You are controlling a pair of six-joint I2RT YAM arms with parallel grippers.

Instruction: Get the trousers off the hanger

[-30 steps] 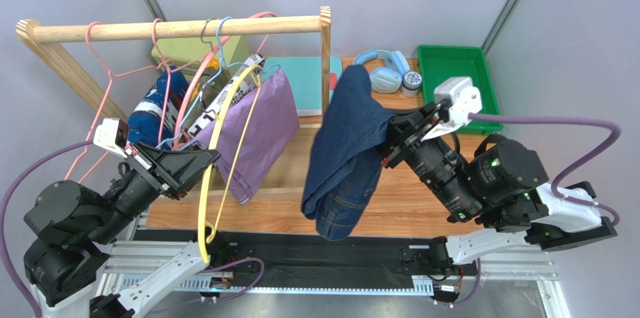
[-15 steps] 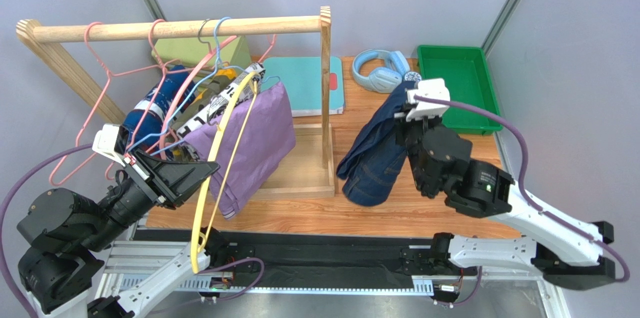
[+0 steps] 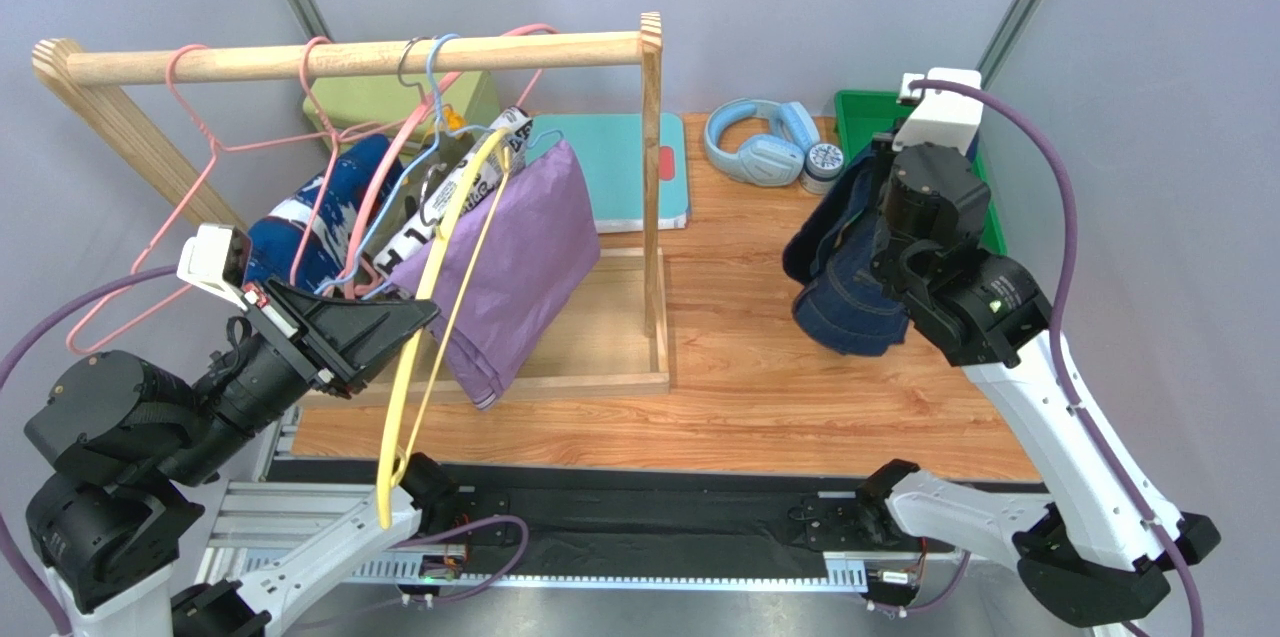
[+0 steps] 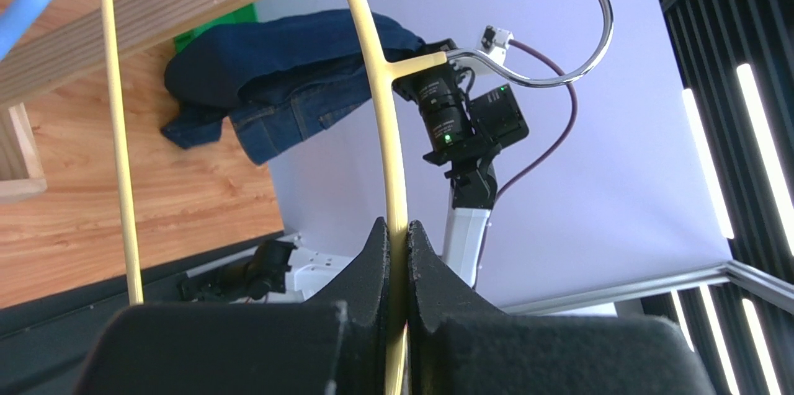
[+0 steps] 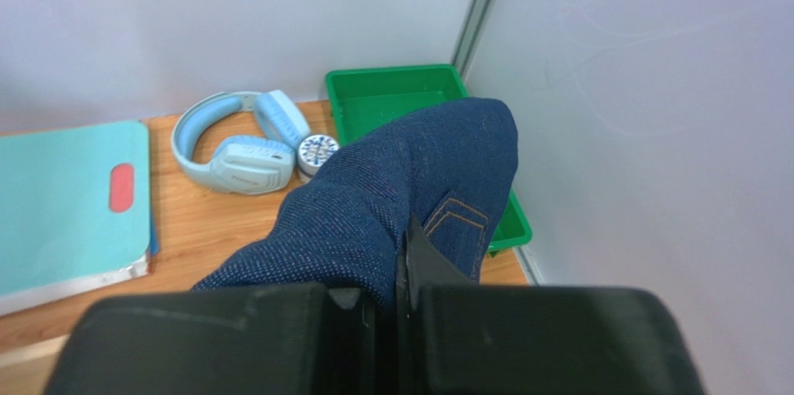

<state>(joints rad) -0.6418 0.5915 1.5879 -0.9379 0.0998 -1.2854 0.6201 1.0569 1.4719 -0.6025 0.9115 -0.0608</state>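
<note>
The dark blue denim trousers (image 3: 842, 255) hang bunched from my right gripper (image 3: 887, 217), which is shut on the fabric, at the table's right beside the green tray; in the right wrist view the trousers (image 5: 391, 200) drape over the jaws. The yellow hanger (image 3: 428, 292) is bare of trousers and off the rail, its hook pointing right. My left gripper (image 3: 394, 325) is shut on the hanger's yellow bar (image 4: 396, 228), with the steel hook (image 4: 568, 32) above. The trousers (image 4: 280, 79) also show far off in the left wrist view.
A wooden rail (image 3: 361, 60) carries pink and blue hangers and a purple garment (image 3: 519, 270). Its upright post (image 3: 652, 187) stands mid-table. A teal board (image 3: 616, 165), blue headphones (image 3: 759, 142), a small tin (image 3: 822, 165) and the green tray (image 3: 917, 120) sit at the back.
My right arm has swung the trousers from beside the post to the right and back, over near the green tray. The left gripper kept the yellow hanger and shifted only slightly.
</note>
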